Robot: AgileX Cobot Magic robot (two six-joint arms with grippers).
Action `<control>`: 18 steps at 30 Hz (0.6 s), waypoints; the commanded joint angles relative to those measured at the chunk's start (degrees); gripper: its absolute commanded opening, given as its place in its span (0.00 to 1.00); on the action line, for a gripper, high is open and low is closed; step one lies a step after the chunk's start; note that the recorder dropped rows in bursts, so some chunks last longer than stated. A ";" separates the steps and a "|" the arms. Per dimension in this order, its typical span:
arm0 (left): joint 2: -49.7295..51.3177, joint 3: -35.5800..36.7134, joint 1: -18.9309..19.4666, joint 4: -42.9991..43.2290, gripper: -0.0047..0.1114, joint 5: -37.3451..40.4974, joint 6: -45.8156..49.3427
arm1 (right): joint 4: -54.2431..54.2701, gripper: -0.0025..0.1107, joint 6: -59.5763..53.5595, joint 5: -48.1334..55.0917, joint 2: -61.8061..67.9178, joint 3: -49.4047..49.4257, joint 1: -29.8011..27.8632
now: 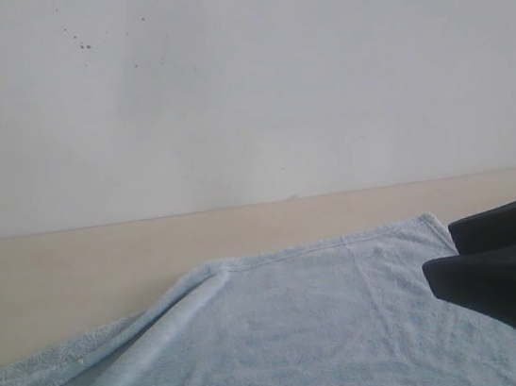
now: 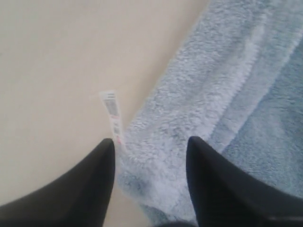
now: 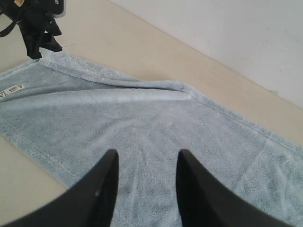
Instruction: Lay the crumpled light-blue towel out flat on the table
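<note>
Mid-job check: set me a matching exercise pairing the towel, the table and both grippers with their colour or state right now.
1 towel
2 table
3 left gripper
4 right gripper

a open, over the towel's flat part
b beige, smooth
c open, at the towel's edge beside a white label
d light blue, one edge folded over

Pairs: 1-d, 2-b, 3-c, 4-a

The fluffy rectangular terry towel (image 1: pixel 306 339) is pale light blue, one plain colour without any pattern; along its folded edge the blue looks a little paler. The wide smooth desk (image 1: pixel 105 261) is plain light beige. The flat wall (image 1: pixel 243 81) is whitish grey and carries a few small dark specks (image 1: pixel 84 44). The small sewn-in label (image 2: pixel 112 111) is white with grey print and a bit of red at one end. The left end effector (image 2: pixel 151 140) and the right end effector (image 3: pixel 148 152) are both plain black.
</note>
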 commanded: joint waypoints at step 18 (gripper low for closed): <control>4.33 -0.13 -1.83 -1.35 0.51 0.62 8.92 | 0.14 0.37 -0.30 2.96 -0.27 0.05 -0.07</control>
